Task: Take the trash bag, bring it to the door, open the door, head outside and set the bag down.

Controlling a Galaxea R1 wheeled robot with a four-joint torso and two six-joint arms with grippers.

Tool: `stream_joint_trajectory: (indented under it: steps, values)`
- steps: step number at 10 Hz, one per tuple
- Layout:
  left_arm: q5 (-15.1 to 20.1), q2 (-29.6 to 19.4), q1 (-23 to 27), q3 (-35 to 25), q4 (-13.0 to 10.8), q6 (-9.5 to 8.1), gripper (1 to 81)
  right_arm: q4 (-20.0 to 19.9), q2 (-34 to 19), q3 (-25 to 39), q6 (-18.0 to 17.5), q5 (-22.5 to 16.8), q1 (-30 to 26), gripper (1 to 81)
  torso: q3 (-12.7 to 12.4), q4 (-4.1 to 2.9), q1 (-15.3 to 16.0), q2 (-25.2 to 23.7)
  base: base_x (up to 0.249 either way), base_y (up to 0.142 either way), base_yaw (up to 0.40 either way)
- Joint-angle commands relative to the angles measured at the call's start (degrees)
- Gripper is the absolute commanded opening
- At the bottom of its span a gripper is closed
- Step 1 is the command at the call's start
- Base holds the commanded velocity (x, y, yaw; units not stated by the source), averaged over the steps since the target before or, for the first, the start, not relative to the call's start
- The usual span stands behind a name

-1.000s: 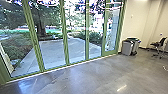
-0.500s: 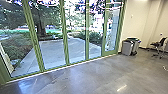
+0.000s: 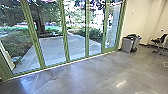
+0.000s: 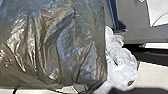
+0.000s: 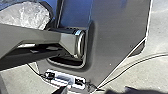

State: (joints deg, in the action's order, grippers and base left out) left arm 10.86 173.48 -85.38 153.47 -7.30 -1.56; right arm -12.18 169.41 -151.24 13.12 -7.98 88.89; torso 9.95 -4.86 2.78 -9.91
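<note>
Grey floor, smooth and shiny with bright patches of light, runs from the near side up to a glass wall in green frames. It spans the left and middle of the scene, its base running farther off toward the right. Beyond the glass lies a pale paved path, with planting along its left side, bushes on its far right and a thick tree trunk farther back.

Past the right end of the glass, grey bins stand close together on the floor, near a cream wall. Farther right is a dark chair.

The bag, dark, glossy and deeply creased, is close by the robot's left wrist, large in the left wrist view. Bunched clear plastic lies against its side. I cannot tell whether the left gripper is wide or narrow, nor exactly how the bag is held.

In the right wrist view, crumpled clear plastic shows beyond the robot's own bar, and a thin dark cable curves over pale ground. How the right gripper stands, I cannot tell either.
</note>
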Motion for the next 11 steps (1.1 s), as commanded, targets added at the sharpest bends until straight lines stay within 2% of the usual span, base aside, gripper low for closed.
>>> stream_joint_trajectory:
  steps: [1,2,3,4,5,7,8,9,10,11]
  values:
    - [4.1,0.1,2.8,-0.3,-0.3,0.24,1.0,0.0,-0.3,0.1,0.3,-4.1,-2.5,81.1,0.0,0.0,0.1,-0.2,0.0,0.0,0.0]
    - [4.1,0.1,2.8,-0.3,-0.3,0.24,1.0,0.0,-0.3,0.1,0.3,-4.1,-2.4,81.1,0.0,0.0,-0.9,1.6,0.0,0.0,0.0]
    - [4.1,0.2,2.8,-0.3,-0.3,0.24,1.0,0.0,-0.3,0.1,0.3,-4.1,-2.5,81.1,-4.2,0.0,-1.1,2.0,0.0,0.0,0.0]
    - [4.0,0.2,2.8,-0.4,-0.3,0.24,1.0,0.0,-0.3,0.1,0.3,-4.1,-2.4,81.1,-5.3,0.0,-1.3,2.6,0.0,0.0,0.0]
    - [3.7,0.2,2.8,-0.3,-0.3,0.24,1.0,0.0,-0.3,0.1,0.3,-4.1,-2.4,81.1,-1.2,0.0,-1.4,2.8,0.0,0.0,0.0]
    - [3.6,0.2,2.9,-0.1,-0.3,0.24,1.0,0.0,-0.3,0.1,0.3,-4.1,-2.4,81.1,-3.4,0.0,-1.6,2.9,0.0,0.0,0.0]
    - [3.6,0.1,3.0,-0.1,-0.3,0.24,1.0,0.0,-0.2,0.1,0.3,-4.1,-2.5,81.1,-3.8,3.46,-1.7,2.9,0.0,0.0,0.0]
    - [3.5,0.1,3.0,-0.1,-0.3,0.24,1.0,0.0,-0.2,0.1,0.3,-4.1,-2.5,81.1,-4.0,4.74,-1.7,2.9,0.0,0.0,0.0]
    - [3.4,0.1,3.0,-0.1,-0.3,0.24,1.0,0.0,-0.2,0.1,0.3,-4.1,-2.4,81.1,-4.1,1.2,-1.7,2.9,0.0,0.0,0.0]
    - [3.4,-0.1,3.0,-0.1,-0.3,0.24,1.0,0.0,-0.2,0.0,0.3,-4.1,-2.4,81.1,-4.1,2.42,-1.7,2.9,0.0,0.0,0.0]
